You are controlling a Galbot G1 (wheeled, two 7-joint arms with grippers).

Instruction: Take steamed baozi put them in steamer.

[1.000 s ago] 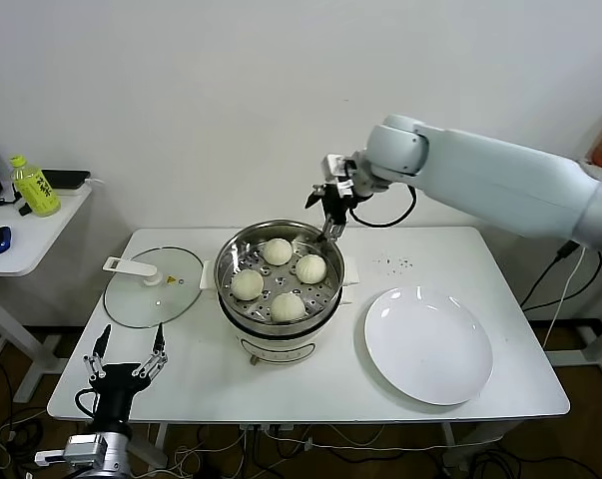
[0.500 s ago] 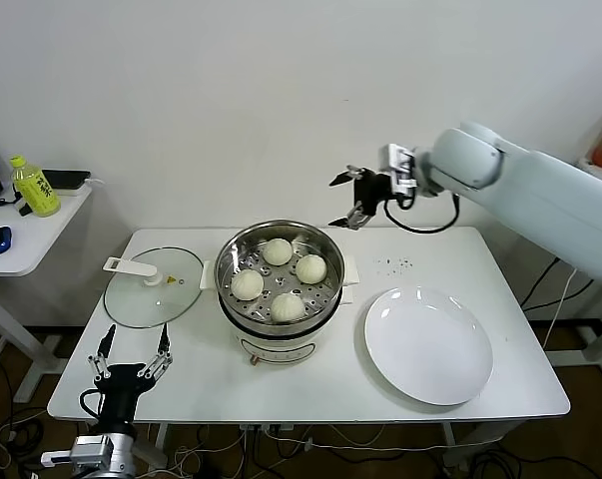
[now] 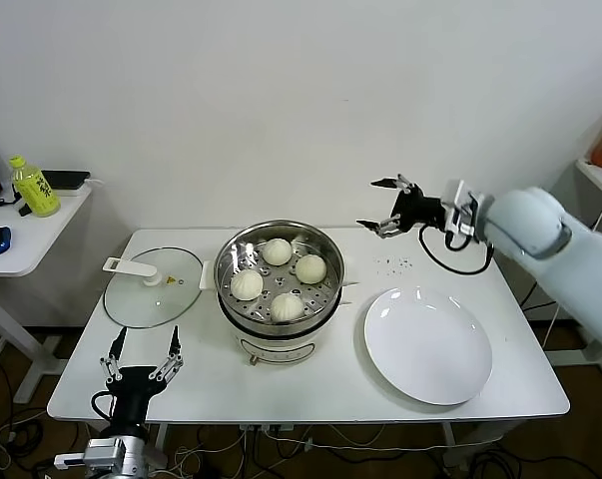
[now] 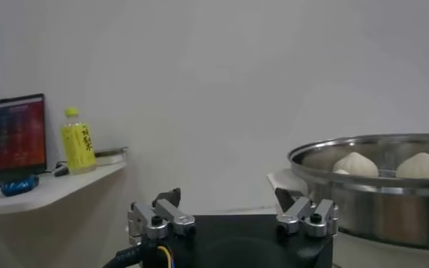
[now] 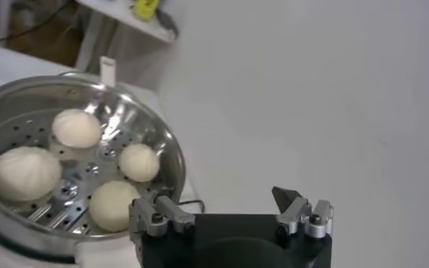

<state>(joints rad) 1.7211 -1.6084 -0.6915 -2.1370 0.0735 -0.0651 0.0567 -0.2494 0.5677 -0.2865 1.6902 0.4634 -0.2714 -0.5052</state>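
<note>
Four cream-white baozi [image 3: 277, 251] [image 3: 310, 267] [image 3: 246, 285] [image 3: 288, 306] lie on the perforated tray inside the shiny steamer [image 3: 227, 261] at the table's middle. My right gripper [image 3: 371, 205] is open and empty, in the air to the right of the steamer and behind it, its fingers pointing toward it. The right wrist view shows the open right gripper [image 5: 221, 195] with the steamer [image 5: 167, 149] and its baozi [image 5: 77, 127] beyond. My left gripper [image 3: 146, 341] is open and empty, in the air over the table's front left edge; in its wrist view [image 4: 226, 194] the steamer [image 4: 374, 207] stands nearby.
A round glass lid [image 3: 153, 286] with a white handle lies left of the steamer. A flat white plate [image 3: 428, 344] lies to its right, with nothing on it. A side table [image 3: 41, 235] at far left carries a yellow bottle [image 3: 33, 186].
My right gripper has drawn back from the steamer's back rim, moving right and away over the table's back right. My left gripper shifted slightly to the right.
</note>
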